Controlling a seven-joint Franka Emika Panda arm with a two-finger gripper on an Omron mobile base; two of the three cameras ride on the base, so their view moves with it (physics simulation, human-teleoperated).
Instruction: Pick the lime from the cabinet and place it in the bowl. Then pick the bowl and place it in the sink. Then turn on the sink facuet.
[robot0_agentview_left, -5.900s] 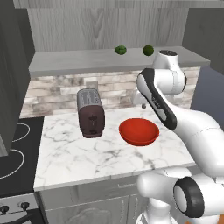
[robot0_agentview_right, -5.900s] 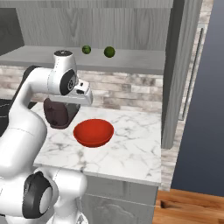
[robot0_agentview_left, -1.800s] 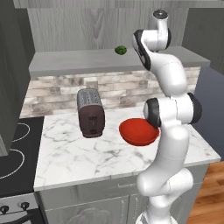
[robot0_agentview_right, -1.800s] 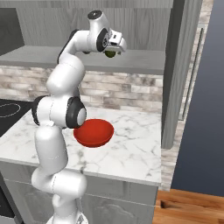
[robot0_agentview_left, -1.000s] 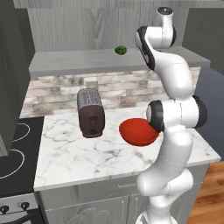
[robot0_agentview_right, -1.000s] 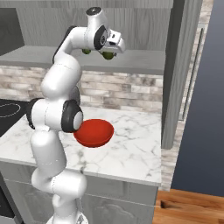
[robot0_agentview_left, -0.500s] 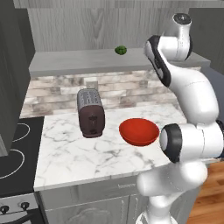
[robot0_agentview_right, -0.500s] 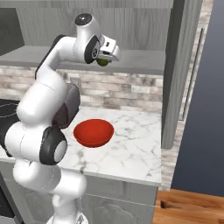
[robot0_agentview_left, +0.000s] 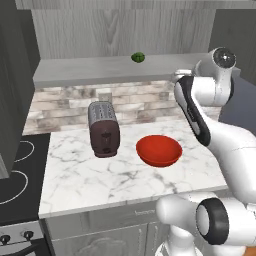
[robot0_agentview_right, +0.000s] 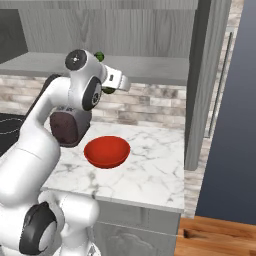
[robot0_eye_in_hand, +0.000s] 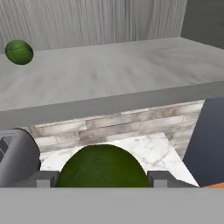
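Carrying the lime (robot0_eye_in_hand: 103, 166) off the cabinet (robot0_agentview_left: 100, 70) shelf.
Pinching the lime, the gripper (robot0_agentview_right: 114, 88) hangs just off the shelf edge, above the bowl (robot0_agentview_right: 107, 151). A loose pinch could let the round fruit roll out, missing the bowl. The hand view shows the clamped lime; the left base view shows the ridged fruit (robot0_agentview_left: 138, 57) on the shelf.

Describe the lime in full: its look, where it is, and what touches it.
The lime is a small round dark green fruit with a finely dimpled, matte skin. In the hand view it sits between the two dark fingertips of the end effector, clamped on both sides and off the cabinet shelf. In the right base view it shows as a green patch at the end effector, above the counter and higher than the bowl. Its underside is hidden.
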